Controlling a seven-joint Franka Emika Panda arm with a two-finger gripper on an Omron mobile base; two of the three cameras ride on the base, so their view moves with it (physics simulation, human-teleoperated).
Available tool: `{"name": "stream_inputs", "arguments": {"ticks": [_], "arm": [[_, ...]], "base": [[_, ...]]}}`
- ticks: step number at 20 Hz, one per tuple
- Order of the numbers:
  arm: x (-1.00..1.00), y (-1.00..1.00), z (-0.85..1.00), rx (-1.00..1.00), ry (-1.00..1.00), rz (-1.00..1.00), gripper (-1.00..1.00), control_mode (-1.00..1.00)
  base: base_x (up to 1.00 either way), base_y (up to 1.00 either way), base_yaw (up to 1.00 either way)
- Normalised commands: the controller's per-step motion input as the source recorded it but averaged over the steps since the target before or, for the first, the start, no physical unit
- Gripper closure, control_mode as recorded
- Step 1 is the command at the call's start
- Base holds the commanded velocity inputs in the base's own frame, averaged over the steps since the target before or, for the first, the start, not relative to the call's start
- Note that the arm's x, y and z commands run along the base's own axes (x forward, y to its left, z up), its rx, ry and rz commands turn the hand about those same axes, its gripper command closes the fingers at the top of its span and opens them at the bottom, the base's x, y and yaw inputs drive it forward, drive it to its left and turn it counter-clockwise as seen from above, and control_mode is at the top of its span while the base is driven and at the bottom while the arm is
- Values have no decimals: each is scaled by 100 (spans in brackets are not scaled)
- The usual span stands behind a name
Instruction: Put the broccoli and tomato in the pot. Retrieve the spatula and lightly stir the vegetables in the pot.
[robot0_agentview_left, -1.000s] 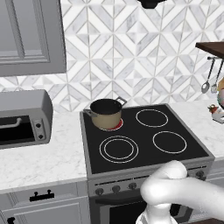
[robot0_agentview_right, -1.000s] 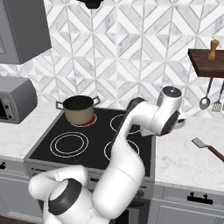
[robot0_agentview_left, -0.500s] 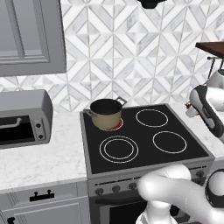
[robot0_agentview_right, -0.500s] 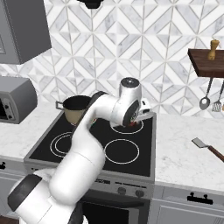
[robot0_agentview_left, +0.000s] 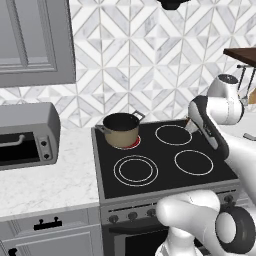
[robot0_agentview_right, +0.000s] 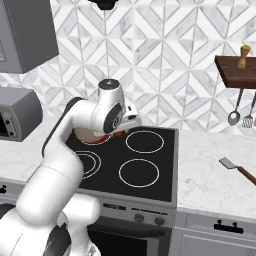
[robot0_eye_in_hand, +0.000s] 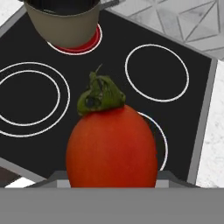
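Hand view shows the tomato (robot0_eye_in_hand: 112, 146) held close in the gripper, red with a green stem, its jaws clamped on it above the stove (robot0_eye_in_hand: 192, 144). Beyond the tomato, at the stove's back-left burner, which glows red, stands the pot (robot0_eye_in_hand: 65, 24). Right of the stove, the spatula (robot0_agentview_right: 239, 169) lies on the counter (robot0_agentview_right: 210, 185).

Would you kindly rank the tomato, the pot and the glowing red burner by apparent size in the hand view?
1. Tomato, largest, though nearness to the camera inflates it.
2. Pot, partly cut off.
3. Red burner, mostly hidden.
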Motion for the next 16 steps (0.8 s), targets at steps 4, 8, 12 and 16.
{"name": "stream_inputs", "arguments": {"ticks": [4, 8, 12, 16], "arm": [[2, 100, 13, 0, 0, 3, 100, -100], [27, 100, 2, 0, 0, 1, 100, -100], [62, 94, 0, 1, 0, 0, 100, -100], [77, 74, 0, 3, 1, 0, 100, -100]], "base": [[0, 0, 0], [0, 0, 0], [0, 0, 0], [0, 0, 0]]}}
